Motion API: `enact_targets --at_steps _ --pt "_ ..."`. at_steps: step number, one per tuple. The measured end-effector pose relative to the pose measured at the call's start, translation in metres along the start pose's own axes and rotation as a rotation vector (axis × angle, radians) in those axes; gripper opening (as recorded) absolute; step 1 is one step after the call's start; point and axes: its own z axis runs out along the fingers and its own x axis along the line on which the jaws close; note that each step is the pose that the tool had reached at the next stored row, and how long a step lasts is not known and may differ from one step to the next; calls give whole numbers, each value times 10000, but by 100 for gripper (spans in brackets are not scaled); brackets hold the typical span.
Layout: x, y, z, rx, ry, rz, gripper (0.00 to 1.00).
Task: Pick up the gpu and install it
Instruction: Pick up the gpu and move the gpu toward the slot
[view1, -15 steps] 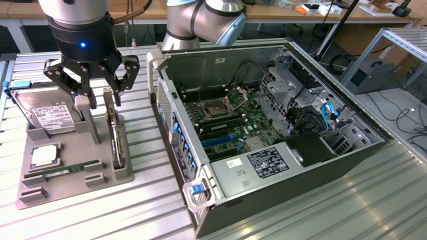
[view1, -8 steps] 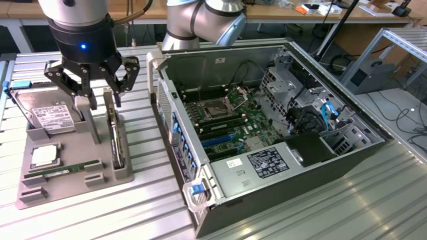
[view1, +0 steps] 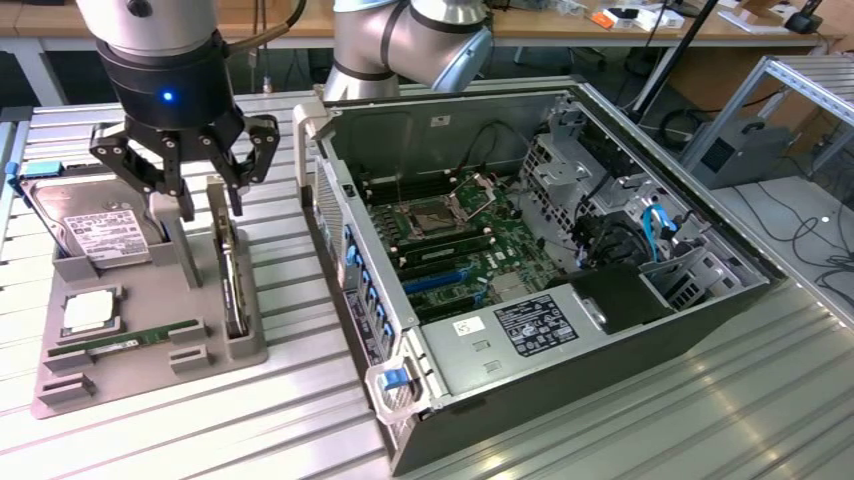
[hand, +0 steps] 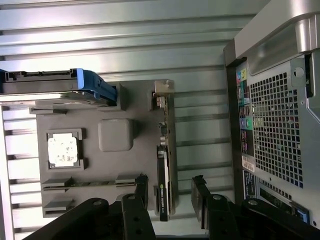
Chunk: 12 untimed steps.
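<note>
The pickup is the step in hand: nothing has been grasped. The hand (view1: 211, 205) hangs straight down from the arm over the grey holder tray (view1: 147, 300), fingers pointing at the desk (view1: 667, 420) and spread part way with nothing in them. Right beneath is the gpu (view1: 232, 285), standing on its thin edge in the tray's slot on the side nearest the open computer case (view1: 441, 100).

From the wrist view, the gpu (hand: 163, 160) runs between the two fingertips of the hand (hand: 170, 187), a little closer to one finger than the other, its pale bracket end away from the hand. Neither finger looks to be touching it.

By the look of it, a clean grasp calls for the fingers to straddle that slim top edge squarely and centred, since a card this thin could tip in its slot. The hard drive (view1: 94, 225) stands well apart, on the tray's far side.
</note>
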Motion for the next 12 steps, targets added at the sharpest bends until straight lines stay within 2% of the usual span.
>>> enact_targets --at_steps 12 --pt "1 -2 29 1 0 0 48"
